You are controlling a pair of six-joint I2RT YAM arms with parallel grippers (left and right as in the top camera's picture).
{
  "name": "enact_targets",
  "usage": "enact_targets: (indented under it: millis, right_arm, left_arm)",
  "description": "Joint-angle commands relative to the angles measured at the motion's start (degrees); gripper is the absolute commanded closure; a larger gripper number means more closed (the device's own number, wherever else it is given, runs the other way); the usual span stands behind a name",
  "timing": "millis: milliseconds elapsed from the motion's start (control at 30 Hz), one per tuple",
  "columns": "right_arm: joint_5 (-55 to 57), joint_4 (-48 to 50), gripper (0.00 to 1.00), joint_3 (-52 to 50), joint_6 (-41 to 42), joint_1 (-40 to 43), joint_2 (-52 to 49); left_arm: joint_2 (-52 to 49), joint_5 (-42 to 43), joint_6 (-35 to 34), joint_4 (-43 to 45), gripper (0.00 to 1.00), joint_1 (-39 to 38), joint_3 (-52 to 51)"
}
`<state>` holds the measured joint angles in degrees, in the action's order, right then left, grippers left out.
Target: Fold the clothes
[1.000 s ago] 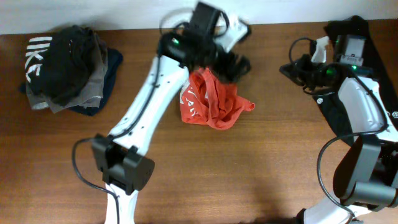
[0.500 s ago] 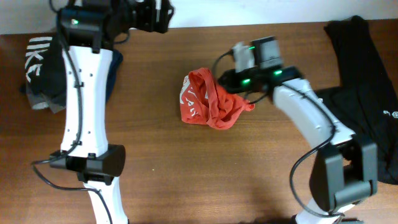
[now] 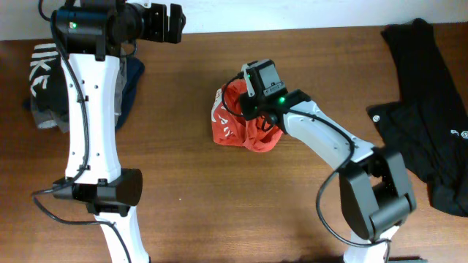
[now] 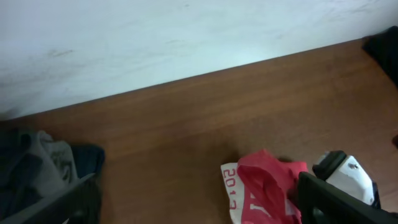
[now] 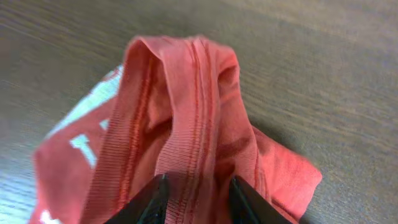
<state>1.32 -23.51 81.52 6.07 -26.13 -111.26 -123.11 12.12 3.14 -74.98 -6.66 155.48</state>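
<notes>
The clothes are one red-orange T-shirt, bunched in a heap at the table's middle with white lettering showing on its left side. My right gripper is just above the heap's top. In the right wrist view the jaws stand partly open, one black fingertip on each side of a raised stitched fold of the shirt. My left gripper is wide open and holds nothing at the back left, far from the heap. Its wrist view shows the shirt low and right of centre.
A pile of dark folded garments sits at the back left, under the left arm. A black garment lies spread along the right side. The white wall runs along the table's far edge.
The left arm swung off the shirt to the back left. The right arm came in from the right over the heap, and its jaws went from shut to partly open.
</notes>
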Motion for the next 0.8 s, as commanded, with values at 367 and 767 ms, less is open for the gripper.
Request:
enact_targets:
  millis: [367,767]
  right_arm:
    - [-0.63,3.43,0.63,0.13,0.13,-1.38,-0.85]
    - [3.15,5.79,0.62,0.13,0.17,-2.51,-5.79]
  left_arm:
    - [0.22,-2.97,-0.74,-0.72,0.01,0.07,0.20]
    - [-1.36,-2.95,-0.74,-0.76,0.01,0.07,0.20]
